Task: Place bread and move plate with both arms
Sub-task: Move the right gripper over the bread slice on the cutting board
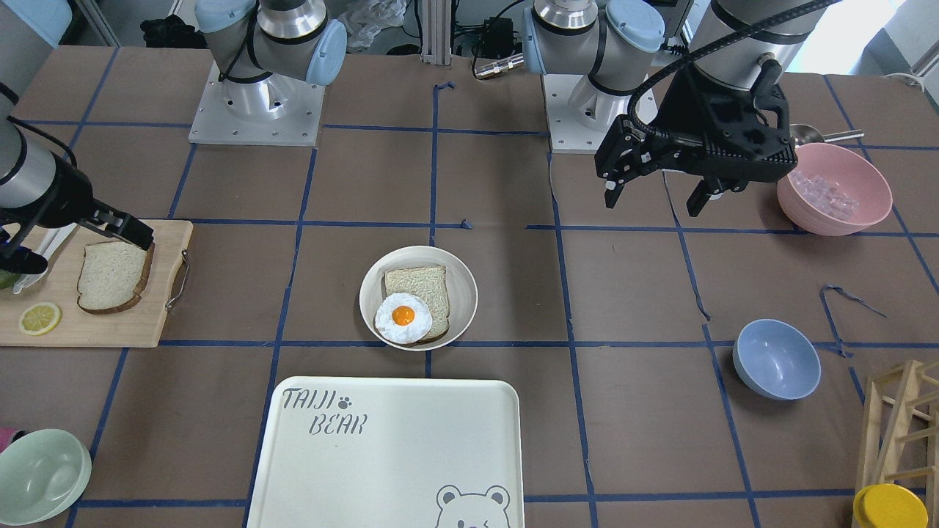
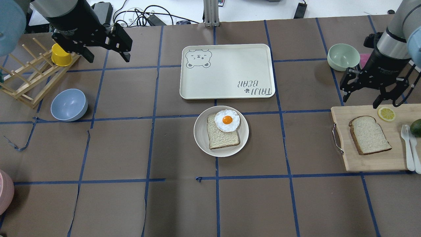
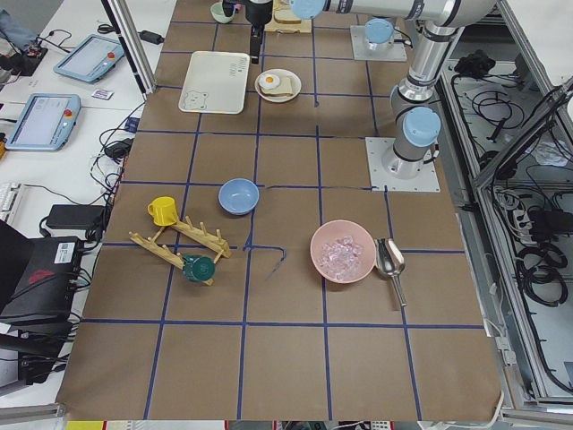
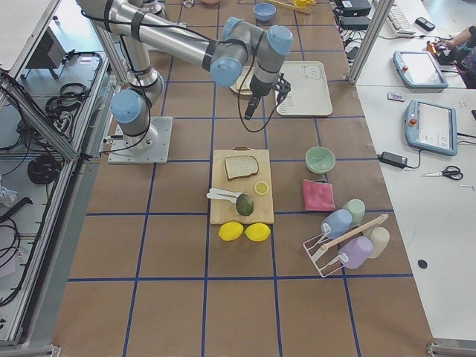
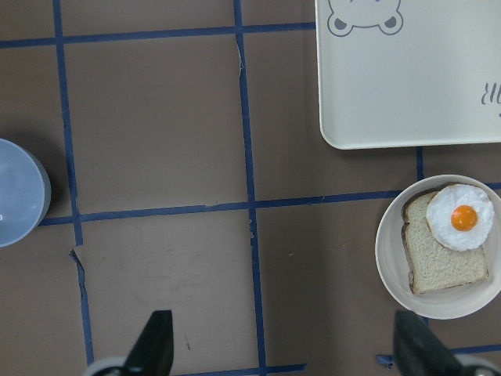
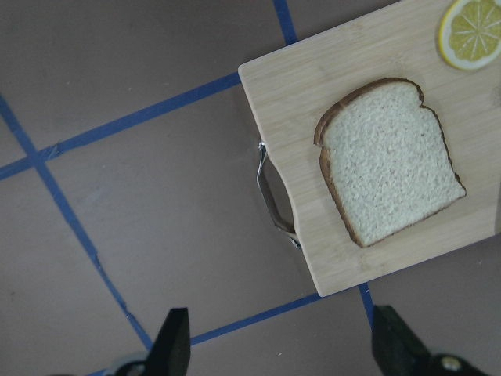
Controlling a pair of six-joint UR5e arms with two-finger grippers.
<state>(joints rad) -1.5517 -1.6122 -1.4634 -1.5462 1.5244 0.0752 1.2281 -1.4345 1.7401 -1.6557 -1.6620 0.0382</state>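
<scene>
Overhead exterior view: the plate (image 2: 200,131) sits at table centre and carries a lighter-crusted slice (image 2: 223,138) topped with a fried egg (image 2: 227,120). The bear-print tray (image 2: 227,75) lies just beyond the plate, on the side away from the robot. The bread (image 2: 370,135) lies flat on a wooden cutting board (image 2: 361,161), well apart from the plate on the robot's right, with a lemon slice (image 2: 386,114) near it. The right gripper (image 2: 360,100) hangs above the board's far edge, jaws spread wide and holding nothing. The left gripper (image 2: 108,59) hangs well apart from the plate on the robot's left, jaws likewise wide and empty. Exterior front-facing view: the bread is at the side opposite to the left gripper, with the plate between them. Left wrist-mounted view: the plate lies at lower right below the tray corner; both fingertips stand far apart over bare table cover. Right wrist-mounted view: the bread lies on the board; the fingertips are widely separated, clear of the bread.
</scene>
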